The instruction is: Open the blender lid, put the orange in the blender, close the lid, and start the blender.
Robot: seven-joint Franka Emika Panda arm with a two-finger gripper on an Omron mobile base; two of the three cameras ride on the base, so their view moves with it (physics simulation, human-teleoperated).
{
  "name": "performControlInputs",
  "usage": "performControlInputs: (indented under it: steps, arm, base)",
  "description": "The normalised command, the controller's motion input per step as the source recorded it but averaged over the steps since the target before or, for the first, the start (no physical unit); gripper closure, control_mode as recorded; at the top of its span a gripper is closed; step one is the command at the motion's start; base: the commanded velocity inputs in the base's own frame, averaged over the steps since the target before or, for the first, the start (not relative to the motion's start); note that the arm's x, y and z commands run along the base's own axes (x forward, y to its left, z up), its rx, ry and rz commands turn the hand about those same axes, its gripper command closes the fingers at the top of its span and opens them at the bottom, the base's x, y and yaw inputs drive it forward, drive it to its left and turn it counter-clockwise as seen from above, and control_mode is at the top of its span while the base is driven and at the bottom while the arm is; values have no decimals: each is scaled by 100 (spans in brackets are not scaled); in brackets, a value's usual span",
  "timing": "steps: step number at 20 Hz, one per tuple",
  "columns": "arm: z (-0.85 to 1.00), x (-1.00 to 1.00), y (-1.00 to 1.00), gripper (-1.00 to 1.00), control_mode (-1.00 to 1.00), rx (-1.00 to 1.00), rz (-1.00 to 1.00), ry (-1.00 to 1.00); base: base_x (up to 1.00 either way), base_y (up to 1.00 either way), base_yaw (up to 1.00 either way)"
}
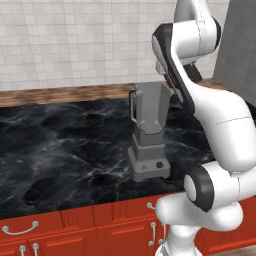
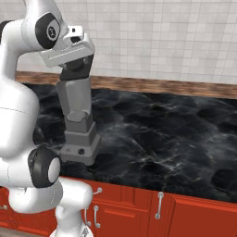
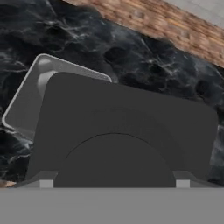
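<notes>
grey square-based blender (image 1: 148,135) upright on black marble counter (image 1: 60,150), near front edge | flat dark square blender lid (image 3: 122,131) directly under tool (image 2: 76,69), off the jar | tool grip state: can't tell

Bench (image 1: 60,150): black marble-patterned top with pale veining, running the full width of both base views. Rear edge is bordered by a brown wood-look strip (image 1: 65,94) below a white tiled wall (image 1: 75,40). Front edge sits over red cabinet fronts (image 2: 185,210) with pale metal handles. One item stands directly on the bench: the blender (image 1: 149,132), grey, upright, its square base near the front edge with a black knob and red mark facing forward. In both base views, the blender base (image 3: 26,105) rests flat on the marble.
</notes>
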Motion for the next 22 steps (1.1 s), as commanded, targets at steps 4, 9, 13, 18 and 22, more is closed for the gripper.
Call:
performControlInputs:
  steps: [4,9,13,18,22]
  arm:
    - [-2,27,27,100,-100,0,0,30]
    - [-32,15,29,100,-100,2,0,23]
    - [-35,15,36,100,-100,2,0,19]
    - [-34,21,18,100,-100,7,0,8]
    - [-25,23,1,100,-100,11,0,0]
  base:
    - [0,0,0]
    - [0,0,0]
    - [0,0,0]
    - [0,0,0]
    - [0,0,0]
